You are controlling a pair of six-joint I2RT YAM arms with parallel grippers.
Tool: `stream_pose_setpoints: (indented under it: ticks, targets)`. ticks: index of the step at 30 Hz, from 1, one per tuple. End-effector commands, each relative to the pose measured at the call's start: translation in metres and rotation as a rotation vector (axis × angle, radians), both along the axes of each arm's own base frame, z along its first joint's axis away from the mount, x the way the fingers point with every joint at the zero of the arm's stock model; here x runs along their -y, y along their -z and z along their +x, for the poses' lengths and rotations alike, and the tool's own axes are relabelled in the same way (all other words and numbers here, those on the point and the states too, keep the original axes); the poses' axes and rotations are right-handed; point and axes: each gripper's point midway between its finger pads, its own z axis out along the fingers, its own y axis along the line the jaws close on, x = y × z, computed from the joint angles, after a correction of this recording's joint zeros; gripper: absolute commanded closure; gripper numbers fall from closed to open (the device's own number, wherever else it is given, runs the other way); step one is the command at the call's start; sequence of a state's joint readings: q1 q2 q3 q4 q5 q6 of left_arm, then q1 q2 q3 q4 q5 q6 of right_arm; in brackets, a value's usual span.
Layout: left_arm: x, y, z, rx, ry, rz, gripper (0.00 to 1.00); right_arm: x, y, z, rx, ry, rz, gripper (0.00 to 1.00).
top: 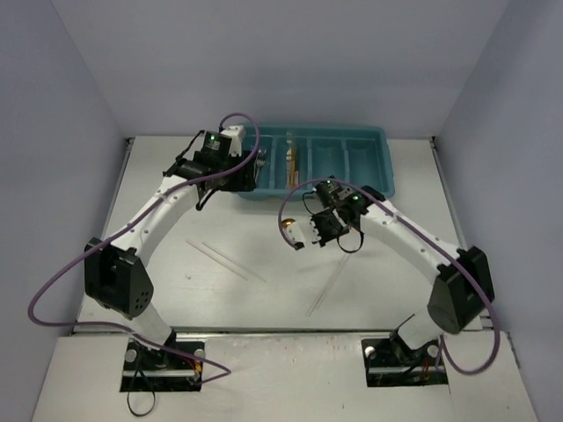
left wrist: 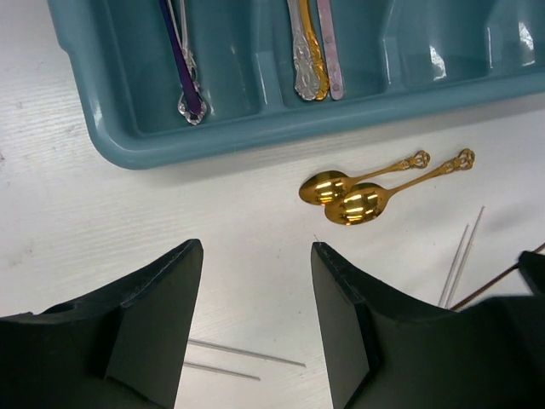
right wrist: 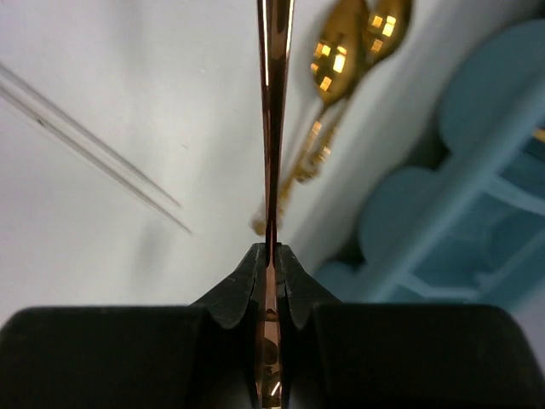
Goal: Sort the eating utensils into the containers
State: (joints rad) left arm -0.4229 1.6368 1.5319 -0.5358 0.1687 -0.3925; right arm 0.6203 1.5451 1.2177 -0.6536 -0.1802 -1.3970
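Observation:
The teal tray of narrow containers lies at the back of the table. Its left compartments hold a purple and a silver utensil and silver, gold and pink handles. Two gold spoons lie side by side on the table just in front of the tray. My right gripper is shut on a thin copper-coloured utensil, seen edge on and pointing towards the spoons. My left gripper hangs open above bare table near the tray's front left corner, with nothing between its fingers.
Thin pale sticks lie in pairs on the table: one pair left of centre, another nearer the right arm. The tray's front wall lies close ahead of the left gripper. Grey walls close off the table's sides.

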Motion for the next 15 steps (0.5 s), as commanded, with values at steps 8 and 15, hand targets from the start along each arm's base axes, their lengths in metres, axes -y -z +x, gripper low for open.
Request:
stream_pose_setpoints:
  ticks: [8, 15]
  targets:
    - [0.083, -0.049, -0.051, -0.055, 0.376, -0.471, 0.51, 0.000, -0.091, 0.023, 0.444, -0.421, -0.035, 1.00]
    - [0.092, -0.041, -0.058, -0.070, 0.403, -0.498, 0.53, 0.021, -0.097, 0.047, 0.576, -0.680, -0.057, 1.00]
